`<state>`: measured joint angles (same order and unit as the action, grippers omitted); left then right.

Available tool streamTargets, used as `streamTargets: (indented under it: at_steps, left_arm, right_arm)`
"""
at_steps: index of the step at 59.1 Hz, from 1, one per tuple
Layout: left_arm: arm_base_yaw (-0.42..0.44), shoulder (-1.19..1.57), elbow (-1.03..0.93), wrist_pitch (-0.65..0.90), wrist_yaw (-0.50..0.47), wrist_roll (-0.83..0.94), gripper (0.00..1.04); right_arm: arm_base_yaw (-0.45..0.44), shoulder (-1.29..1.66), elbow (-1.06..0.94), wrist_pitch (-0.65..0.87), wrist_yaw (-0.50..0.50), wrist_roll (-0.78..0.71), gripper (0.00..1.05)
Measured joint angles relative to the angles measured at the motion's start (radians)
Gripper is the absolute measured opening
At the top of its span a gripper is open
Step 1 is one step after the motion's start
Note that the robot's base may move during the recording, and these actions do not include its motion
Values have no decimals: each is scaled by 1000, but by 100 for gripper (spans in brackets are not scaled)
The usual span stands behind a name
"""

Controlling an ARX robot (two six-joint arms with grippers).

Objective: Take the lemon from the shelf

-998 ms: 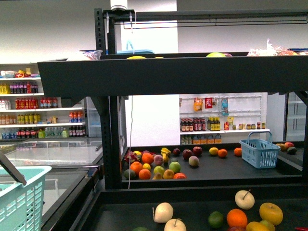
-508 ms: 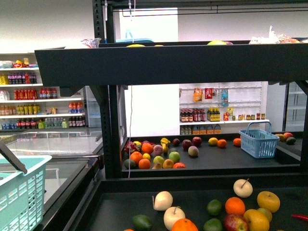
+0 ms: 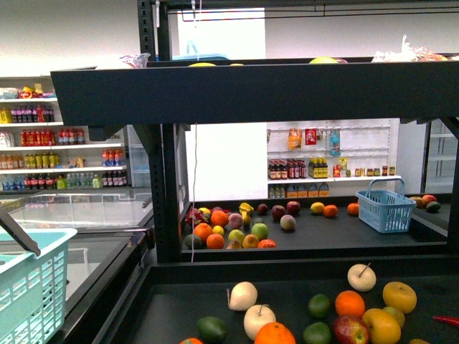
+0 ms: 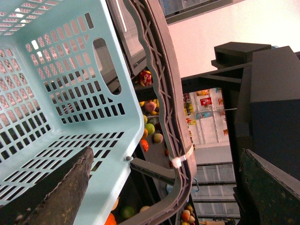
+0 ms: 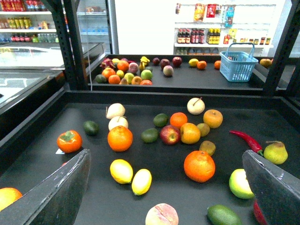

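Observation:
Two lemons [image 5: 121, 171] [image 5: 141, 181], bright yellow ovals, lie side by side on the lower tray of the black shelf [image 5: 154, 95] in the right wrist view. My right gripper [image 5: 164, 190] hangs open above that tray, and the lemons sit between its fingers [image 5: 56, 192], closer to that one. My left gripper [image 4: 161, 192] is also open and holds nothing; it is beside a teal basket [image 4: 56, 79]. The front view shows the shelf [image 3: 251, 89] and its fruit, but no gripper and no lemon that I can make out.
Around the lemons lie oranges [image 5: 199, 166] [image 5: 120, 138], a peach [image 5: 161, 215], a persimmon [image 5: 69, 140], apples, avocados, a red chili [image 5: 246, 139] and a pear [image 5: 275, 152]. A blue basket [image 5: 238, 65] stands on the tray behind. The teal basket [image 3: 29, 287] stands left of the shelf.
The front view has tipped downward: the shelf's top tier sits higher in frame and more fruit on the lower tray has come into view.

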<state>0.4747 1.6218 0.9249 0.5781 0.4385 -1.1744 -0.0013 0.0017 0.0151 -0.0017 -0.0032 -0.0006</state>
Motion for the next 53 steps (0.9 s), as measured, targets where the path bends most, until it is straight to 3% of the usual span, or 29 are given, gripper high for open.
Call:
streamTargets:
  at_steps: [51, 53]
  left_arm:
    - [-94, 318, 452, -91, -82, -72, 97]
    - [-98, 320, 457, -98, -86, -69, 92]
  right_arm:
    - [0, 0, 0, 0, 0, 0, 97]
    - [0, 0, 0, 0, 0, 0, 97]
